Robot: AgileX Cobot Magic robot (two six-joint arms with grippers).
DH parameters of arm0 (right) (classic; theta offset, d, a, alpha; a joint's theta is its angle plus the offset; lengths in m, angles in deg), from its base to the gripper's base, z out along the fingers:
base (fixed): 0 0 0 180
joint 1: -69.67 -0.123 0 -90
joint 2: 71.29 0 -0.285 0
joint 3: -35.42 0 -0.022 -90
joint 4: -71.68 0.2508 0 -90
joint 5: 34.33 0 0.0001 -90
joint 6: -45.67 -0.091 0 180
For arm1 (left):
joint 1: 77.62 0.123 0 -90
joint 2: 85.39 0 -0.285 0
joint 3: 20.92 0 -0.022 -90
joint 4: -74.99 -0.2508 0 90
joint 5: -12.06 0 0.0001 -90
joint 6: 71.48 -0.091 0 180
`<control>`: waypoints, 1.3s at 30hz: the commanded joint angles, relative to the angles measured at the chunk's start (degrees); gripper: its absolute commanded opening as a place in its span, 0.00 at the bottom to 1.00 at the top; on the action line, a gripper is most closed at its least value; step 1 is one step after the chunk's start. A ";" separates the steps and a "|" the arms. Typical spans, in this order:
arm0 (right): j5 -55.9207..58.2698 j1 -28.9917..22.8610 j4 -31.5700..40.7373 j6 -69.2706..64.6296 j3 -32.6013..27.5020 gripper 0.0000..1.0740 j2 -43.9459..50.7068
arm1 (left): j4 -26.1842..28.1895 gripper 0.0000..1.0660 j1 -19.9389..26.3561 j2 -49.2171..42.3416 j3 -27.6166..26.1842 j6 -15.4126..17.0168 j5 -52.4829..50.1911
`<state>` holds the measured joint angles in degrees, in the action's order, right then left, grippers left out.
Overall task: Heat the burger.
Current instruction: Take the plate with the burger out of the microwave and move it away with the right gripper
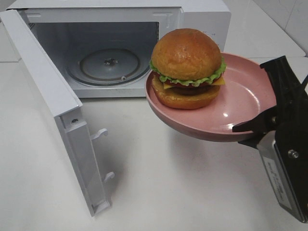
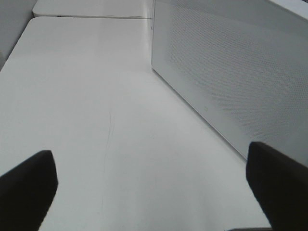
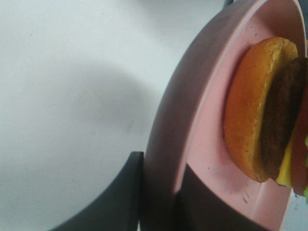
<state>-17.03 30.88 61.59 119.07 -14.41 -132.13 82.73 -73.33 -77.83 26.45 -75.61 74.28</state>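
So there's a white table (image 1: 159, 173) with a white microwave (image 1: 202, 14) at the back, door (image 1: 48, 96) swung wide open toward the left and the glass turntable (image 1: 108, 65) visible inside; in front of the opening a shallow pink plate (image 1: 250, 96) hangs in the air, clear of the tabletop, level with the microwave's mouth; the right gripper (image 1: 252, 131) is pinched onto its near rim, one finger over the lip and one under; the burger (image 1: 187, 67) sits on the plate's far-left part, upright, glossy golden-brown domed bun, frilly green lettuce sticking out, yellow cheese corner, dark patty, paler bottom bun; the left gripper (image 2: 149, 192) is off by the microwave's perforated side wall, fingers spread wide with nothing between them, just bare table.
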 commanded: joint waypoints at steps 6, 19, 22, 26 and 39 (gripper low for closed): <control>-0.69 0.11 -10.89 -12.89 0.40 0.01 1.26 | 0.06 0.94 -0.06 -0.40 0.17 0.00 -0.74; 7.45 0.11 -27.22 -32.31 0.40 0.01 1.26 | 0.06 0.94 -0.06 -0.40 0.17 0.00 -0.74; 9.45 0.11 -29.56 -37.59 0.40 0.02 1.26 | 0.06 0.94 -0.06 -0.40 0.17 0.00 -0.74; 12.95 0.11 -32.89 -44.46 0.40 0.02 1.26 | 0.06 0.94 -0.06 -0.40 0.17 0.00 -0.74; 26.59 0.11 -40.85 -62.74 0.40 0.02 1.26 | 0.06 0.94 -0.06 -0.40 0.17 0.00 -0.74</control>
<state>9.44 30.88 24.58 57.87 -14.59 -131.96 82.73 -73.33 -77.83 26.45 -75.61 74.28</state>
